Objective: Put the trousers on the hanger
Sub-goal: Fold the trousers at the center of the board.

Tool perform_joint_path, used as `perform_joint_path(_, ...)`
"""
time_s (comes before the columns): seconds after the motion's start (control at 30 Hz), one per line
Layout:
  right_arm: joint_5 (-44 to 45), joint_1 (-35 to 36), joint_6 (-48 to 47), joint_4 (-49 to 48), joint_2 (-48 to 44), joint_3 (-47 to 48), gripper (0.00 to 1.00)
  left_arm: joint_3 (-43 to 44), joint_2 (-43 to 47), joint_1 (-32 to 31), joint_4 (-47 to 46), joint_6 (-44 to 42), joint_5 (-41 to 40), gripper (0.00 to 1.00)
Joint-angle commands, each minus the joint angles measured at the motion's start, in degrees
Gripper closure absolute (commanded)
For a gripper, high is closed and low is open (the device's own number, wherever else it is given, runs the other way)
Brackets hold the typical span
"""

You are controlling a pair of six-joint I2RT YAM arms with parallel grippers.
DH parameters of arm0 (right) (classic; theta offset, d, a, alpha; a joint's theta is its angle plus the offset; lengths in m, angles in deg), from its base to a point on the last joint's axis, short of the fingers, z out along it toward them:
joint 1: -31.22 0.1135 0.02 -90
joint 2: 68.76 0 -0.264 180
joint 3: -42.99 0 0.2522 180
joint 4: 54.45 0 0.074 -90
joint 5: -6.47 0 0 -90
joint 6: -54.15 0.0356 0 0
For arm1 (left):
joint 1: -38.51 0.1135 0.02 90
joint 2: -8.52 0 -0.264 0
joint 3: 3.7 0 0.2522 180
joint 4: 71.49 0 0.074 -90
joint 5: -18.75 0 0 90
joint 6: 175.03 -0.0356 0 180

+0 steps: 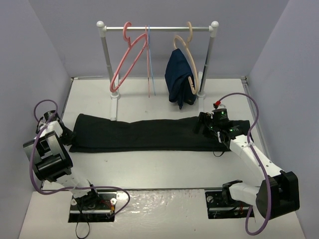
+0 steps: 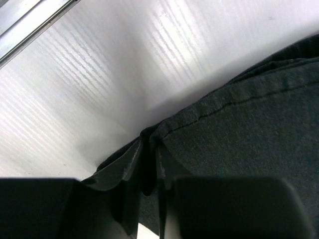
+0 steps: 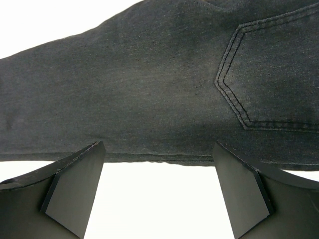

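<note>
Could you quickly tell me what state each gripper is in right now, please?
Left gripper: closed on the edge of the trousers.
Right gripper: open over the trousers, gripping nothing.

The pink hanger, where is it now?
In the top view, the hanger hangs near the left end of the rail, behind the trousers lying on the table.
</note>
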Motion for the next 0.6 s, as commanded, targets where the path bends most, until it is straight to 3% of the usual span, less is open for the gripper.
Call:
perform_joint_path(0.0, 0.49, -0.18, 0.36, -1.05, 0.6, 0.74, 0.13, 4.39, 3.28, -0.95, 0.0, 0.05, 0.57, 1.0)
perform_joint_path(0.57, 1.55, -0.11, -2.12, -0.97, -0.03, 0.28, 0.13, 10.39, 16.02, -2.65, 15.86, 1.09, -2.81, 1.0)
